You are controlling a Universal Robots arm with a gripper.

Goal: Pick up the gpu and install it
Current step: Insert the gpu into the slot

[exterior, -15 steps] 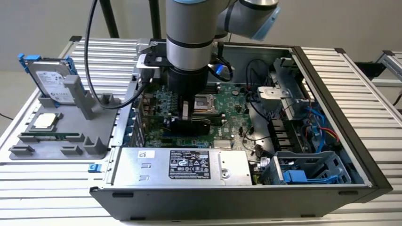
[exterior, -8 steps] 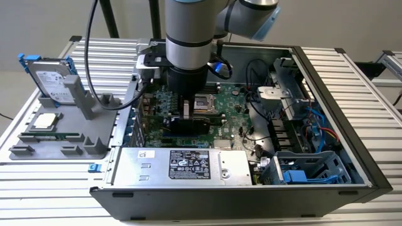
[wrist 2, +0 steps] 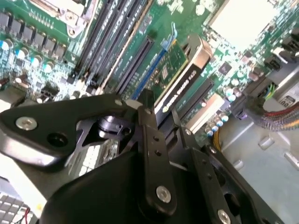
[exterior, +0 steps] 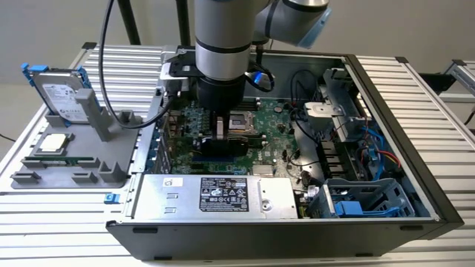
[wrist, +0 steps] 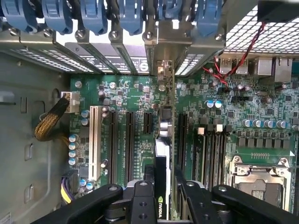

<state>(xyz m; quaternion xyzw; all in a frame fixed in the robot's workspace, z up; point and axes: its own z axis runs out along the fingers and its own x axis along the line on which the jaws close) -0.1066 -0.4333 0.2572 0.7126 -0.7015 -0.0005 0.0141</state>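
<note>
- Gripping the gpu (wrist: 161, 154) edge-on, the tool (wrist: 161, 196) holds it above the motherboard (wrist: 135, 98) slots.
- Slight tilt could, I judge, jam its bracket or miss the slot.

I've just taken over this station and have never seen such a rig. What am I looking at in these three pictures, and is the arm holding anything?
The exterior view looks down on an open computer case on a slatted table. One robot arm reaches down into the case. The two wrist views come from cameras riding on that arm, looking past its black gripper at the green motherboard.

The gripper is shut on the gpu, a flat card held edge-on above the board's long slots, in line with the rear bracket openings. Whether it is seated yet I cannot tell.

On the exterior view's left, a grey holder carries a silver hard drive with a blue frame, standing up, and a small square chip.
</note>
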